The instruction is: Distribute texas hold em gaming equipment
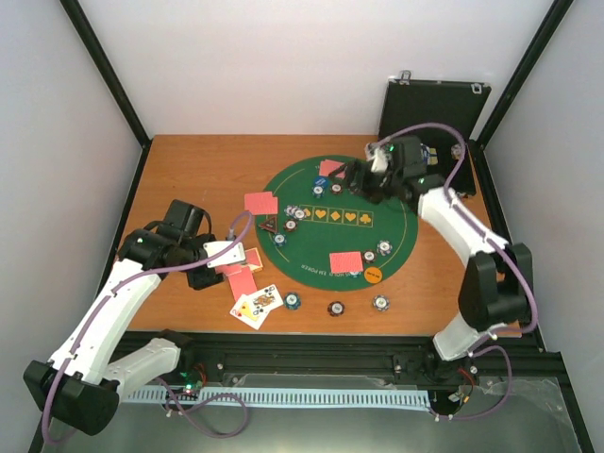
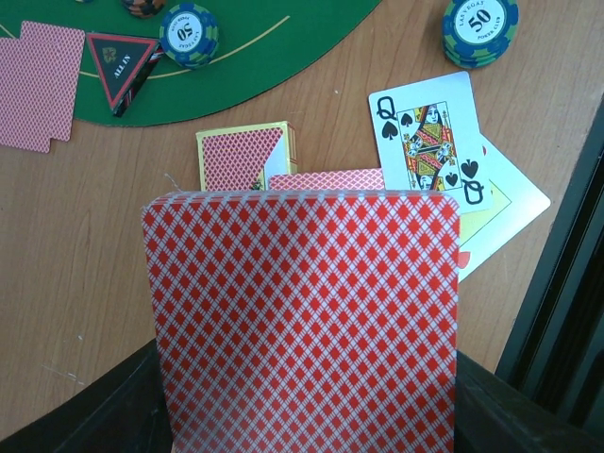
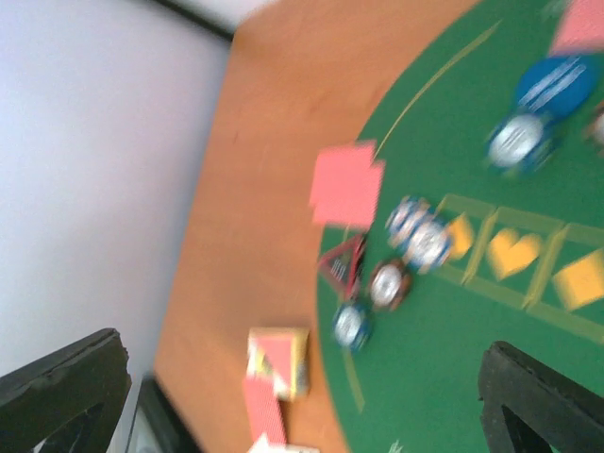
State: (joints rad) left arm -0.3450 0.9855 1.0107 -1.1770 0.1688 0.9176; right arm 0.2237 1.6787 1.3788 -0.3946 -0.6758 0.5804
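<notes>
My left gripper (image 1: 229,257) is shut on a red-backed playing card stack (image 2: 302,321) that fills the lower left wrist view, held well above the wood near the table's front left. Just beyond it lie a card box (image 2: 243,156) and a face-up queen of spades (image 2: 425,132). My right gripper (image 1: 357,179) hangs open and empty over the far side of the green mat (image 1: 340,226), its fingers (image 3: 66,377) wide apart. Pairs of red-backed cards (image 1: 261,202) lie face down around the mat, another pair (image 1: 346,261) near the front. Poker chips (image 1: 293,302), the orange disc (image 1: 373,276), the blue disc (image 3: 557,83) and the triangle (image 2: 121,66) are laid out.
The black case (image 1: 434,109) stands open at the back right corner behind the right arm. More chips (image 1: 336,309) sit on the wood along the mat's front edge. White walls and a black frame close in the table on three sides.
</notes>
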